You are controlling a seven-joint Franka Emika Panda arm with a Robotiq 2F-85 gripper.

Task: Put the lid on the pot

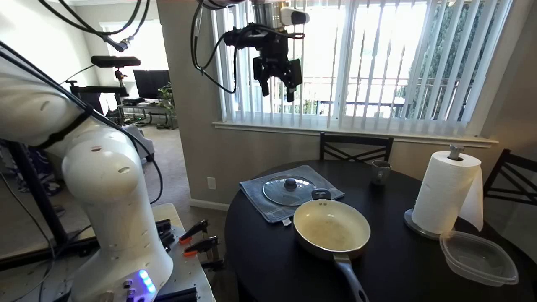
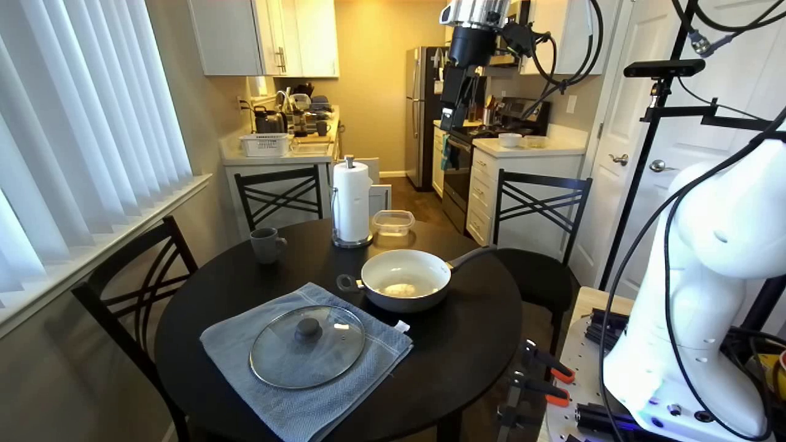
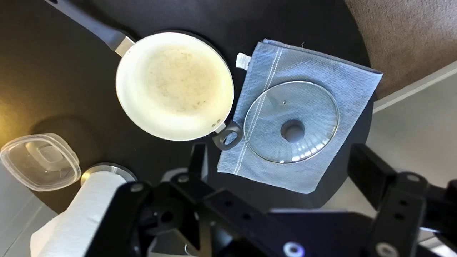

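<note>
Lid of round glass (image 2: 307, 351) seemingly awaits pickup; my black two-fingered gripper (image 1: 277, 93) gapes empty; next I'd straddle the round grey knob (image 3: 292, 131).

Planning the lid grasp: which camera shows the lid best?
Wrist view: the lid appears largest there, seen from above, its outline and knob clear. Both exterior views show it smaller and more slanted, lying on the towel with the knob up.

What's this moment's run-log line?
gripper: open, empty, above table | lid: knob-up on towel | pan: uncovered on table | placement: not done
</note>
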